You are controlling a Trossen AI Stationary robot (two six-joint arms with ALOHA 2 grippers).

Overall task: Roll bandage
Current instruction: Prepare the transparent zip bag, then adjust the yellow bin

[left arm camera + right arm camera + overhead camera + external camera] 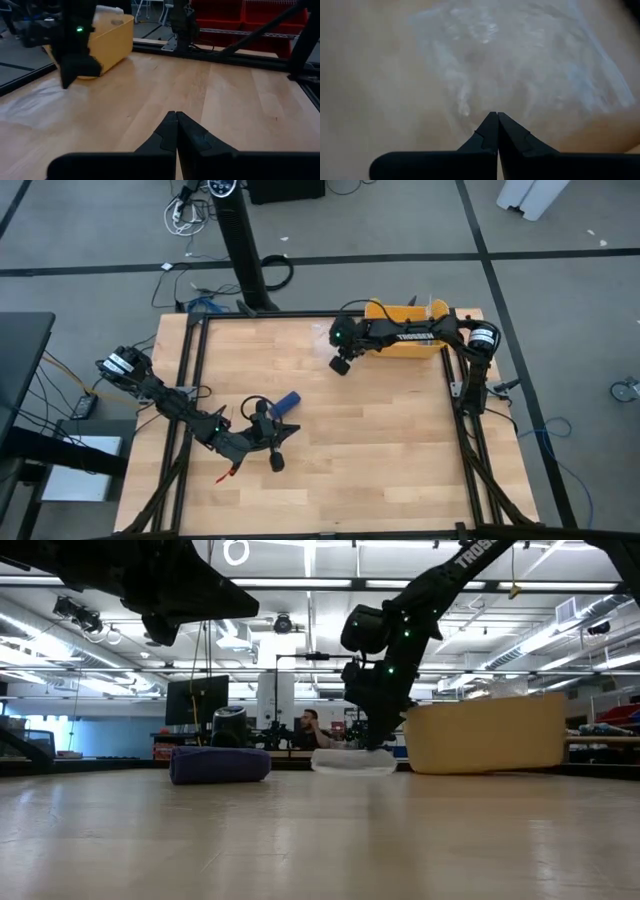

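Note:
The bandage (288, 402) is a small dark-blue roll lying on its side on the wooden table (380, 450); the low view shows the bandage (220, 764) left of centre. My left gripper (288, 430) is shut and hangs just on the near side of the roll, touching nothing; its fingers (176, 125) point across bare wood. My right gripper (340, 364) is shut and points steeply down over a clear plastic wrapper (520, 60) next to the yellow tub (405, 330). My right gripper's shut tips (372, 745) stand right at the top of the clear wrapper (352, 762), coming from above. I cannot tell whether they touch it.
The yellow tub (487, 732) stands at the table's far right, under my right arm. Black frame rails (190, 380) run along the table's edges. Open wood lies in the middle and near right (400, 470). A person (312, 728) sits in the room beyond.

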